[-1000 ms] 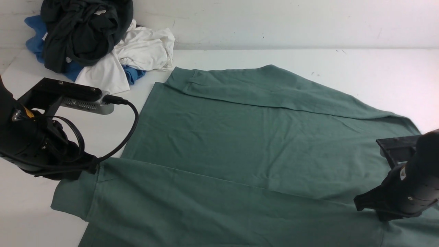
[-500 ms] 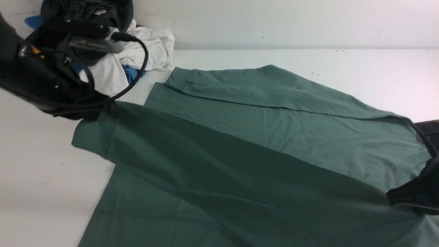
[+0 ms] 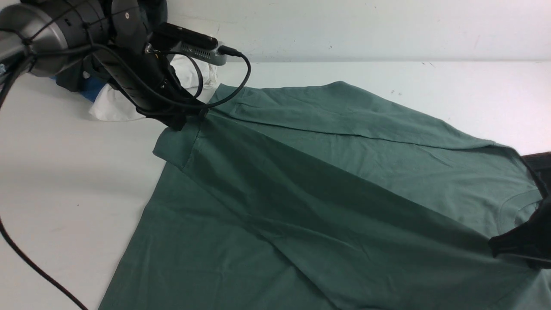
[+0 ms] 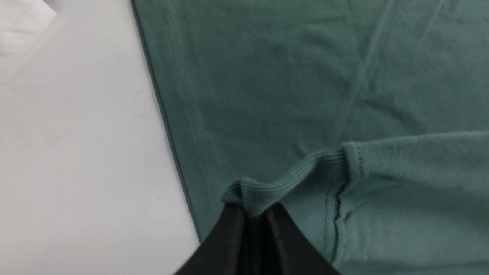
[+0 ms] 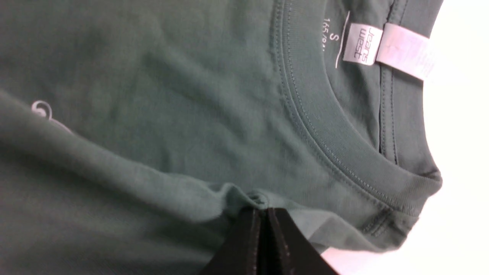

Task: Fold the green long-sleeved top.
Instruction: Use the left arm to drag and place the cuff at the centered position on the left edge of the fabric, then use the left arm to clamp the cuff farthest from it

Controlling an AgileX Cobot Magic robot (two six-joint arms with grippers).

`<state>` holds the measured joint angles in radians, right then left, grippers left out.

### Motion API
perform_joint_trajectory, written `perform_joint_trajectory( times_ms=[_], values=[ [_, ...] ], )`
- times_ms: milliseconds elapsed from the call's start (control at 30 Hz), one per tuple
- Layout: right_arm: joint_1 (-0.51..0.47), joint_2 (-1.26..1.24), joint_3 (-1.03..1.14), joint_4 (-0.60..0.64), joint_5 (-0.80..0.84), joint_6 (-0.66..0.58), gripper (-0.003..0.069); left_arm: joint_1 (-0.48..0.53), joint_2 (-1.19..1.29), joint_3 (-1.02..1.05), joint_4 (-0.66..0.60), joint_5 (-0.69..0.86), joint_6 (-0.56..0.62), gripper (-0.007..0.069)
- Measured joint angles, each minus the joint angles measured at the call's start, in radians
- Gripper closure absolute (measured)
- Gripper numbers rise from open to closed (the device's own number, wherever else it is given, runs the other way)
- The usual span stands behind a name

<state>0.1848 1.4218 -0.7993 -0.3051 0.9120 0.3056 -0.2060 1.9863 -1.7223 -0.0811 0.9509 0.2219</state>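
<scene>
Fingers of our left gripper (image 4: pixel 254 214) pinch the ribbed cuff (image 4: pixel 290 181), and our right gripper (image 5: pixel 263 214) is clamped on a fold near the collar (image 5: pixel 309 114). Spread across the table (image 3: pixel 64 181), the green long-sleeved top (image 3: pixel 327 181) looks light, soft and drapey, so we judge seams and ribbing the best holds. White clothes (image 3: pixel 107 110) crowd the left gripper, and its cable (image 3: pixel 249 71) loops close above the fabric.

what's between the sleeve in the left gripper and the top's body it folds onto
Nothing visible. The left gripper holds the cuff above the green top, whose body lies bare; the clothes pile sits beyond its far-left corner.
</scene>
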Motion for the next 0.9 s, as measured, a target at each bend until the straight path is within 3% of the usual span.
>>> perform_joint_trajectory(
  times_ms=[267, 300, 367, 500, 567, 667, 900],
  values=[
    [0.0, 0.084, 0.0, -0.004, -0.082, 0.016, 0.0636, 0.0, 0.092, -0.074, 0.031, 0.013, -0.031, 0.0543],
    [0.0, 0.095, 0.0, -0.004, -0.093, 0.022, 0.0596, 0.0, 0.097, -0.082, 0.038, 0.011, -0.037, 0.0477],
    [0.0, 0.096, 0.0, -0.004, -0.096, 0.022, 0.0575, 0.0, 0.098, -0.089, 0.039, 0.009, -0.042, 0.0444],
    [0.0, 0.093, -0.004, -0.007, -0.106, 0.041, 0.0431, 0.0, 0.098, -0.162, 0.023, 0.009, -0.096, 0.0235],
    [-0.001, 0.08, -0.019, -0.007, -0.102, 0.048, 0.0382, 0.0, 0.102, -0.203, -0.002, 0.009, -0.12, 0.0171],
    [-0.001, 0.054, -0.059, 0.001, -0.085, 0.048, 0.0353, 0.0, 0.137, -0.276, -0.025, 0.009, -0.139, 0.0134],
    [-0.001, -0.03, -0.152, 0.091, -0.035, -0.044, 0.0344, 0.0, 0.329, -0.465, -0.033, -0.065, -0.202, 0.0125]
  ],
)
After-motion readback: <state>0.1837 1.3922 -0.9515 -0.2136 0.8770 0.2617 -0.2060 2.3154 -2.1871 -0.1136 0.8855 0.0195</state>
